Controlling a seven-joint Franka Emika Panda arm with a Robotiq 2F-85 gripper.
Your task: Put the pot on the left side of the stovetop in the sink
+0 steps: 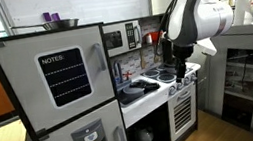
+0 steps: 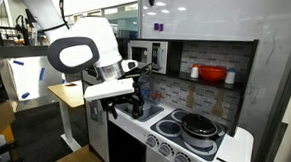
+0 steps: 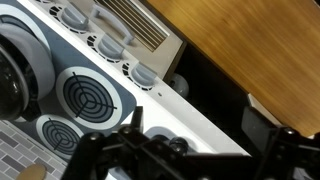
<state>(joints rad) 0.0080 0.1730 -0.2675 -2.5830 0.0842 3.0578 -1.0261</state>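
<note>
**Gripper** (image 3: 185,158): the jaws are spread wide with nothing between them. In the wrist view its two dark fingers enter from the lower edge, above the white stovetop (image 3: 135,110) near the front edge.

**Wrist view only:**
- The row of knobs (image 3: 146,72) runs along the stovetop front.
- Two bare black burners (image 3: 90,96) are visible.
- Past the front edge lies the wooden floor (image 3: 250,50).
- A round dark shape with a grey rim is cut off by the frame beyond the burners. It is the pot.

**Exterior views:**
- In an exterior view the pot (image 2: 198,127) sits upright on a burner of the stovetop (image 2: 234,148).
- In that view the gripper (image 2: 122,104) hangs toward the stovetop's opposite end, well apart from the pot.
- Another exterior view places the gripper (image 1: 171,62) just above the stovetop (image 1: 178,78). The pot cannot be made out there.
- That same view shows the sink (image 1: 134,89) lying just beside the stovetop, with its faucet (image 1: 119,74) at the rear.

**Edges and room:**
- A shelf carrying a red bowl (image 2: 213,74) overhangs the back of the stovetop.
- The space between the stovetop and that shelf is open.
- The stovetop front faces open floor.
</note>
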